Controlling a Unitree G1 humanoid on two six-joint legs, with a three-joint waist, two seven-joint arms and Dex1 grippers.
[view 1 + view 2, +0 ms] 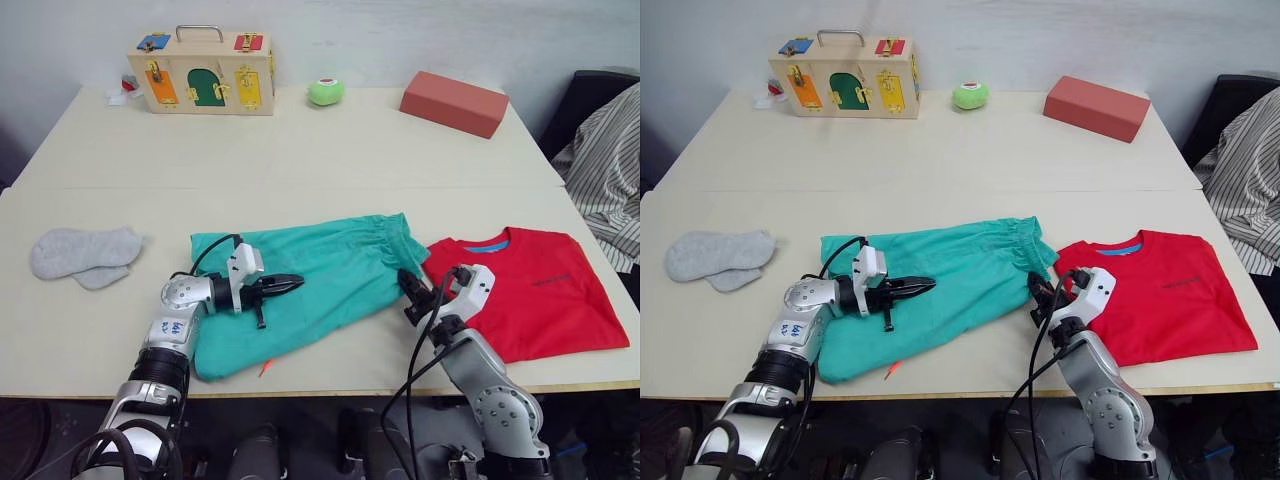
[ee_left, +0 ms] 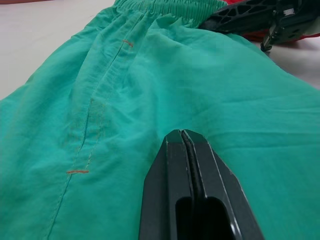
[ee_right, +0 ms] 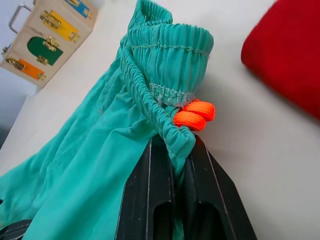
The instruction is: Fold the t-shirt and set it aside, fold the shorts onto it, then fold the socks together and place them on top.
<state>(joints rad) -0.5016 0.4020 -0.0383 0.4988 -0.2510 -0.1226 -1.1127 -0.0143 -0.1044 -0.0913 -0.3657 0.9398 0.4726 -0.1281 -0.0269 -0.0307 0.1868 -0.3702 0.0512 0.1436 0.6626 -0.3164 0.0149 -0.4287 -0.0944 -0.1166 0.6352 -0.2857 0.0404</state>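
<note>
1. Left eye view puts the socks (image 1: 84,254) far left, well apart from the shorts (image 1: 330,270) at centre.
2. The left gripper (image 1: 285,287) lies over the shorts, fingers together, gripping nothing.
3. The right gripper (image 3: 172,165) is clamped on the waistband by the orange drawstring (image 3: 195,114); that thin bite may slip when lifted.
4. The t-shirt (image 1: 535,290) lies folded at right; a red block (image 1: 453,102) and a wooden latch box (image 1: 203,70) sit clear at the back.

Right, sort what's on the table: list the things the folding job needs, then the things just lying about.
For the job:
- t-shirt
- shorts, waistband pinched by the right gripper
- socks
- left gripper, fingers shut, over the shorts

Lying about:
- wooden latch box
- green ball
- red block
</note>
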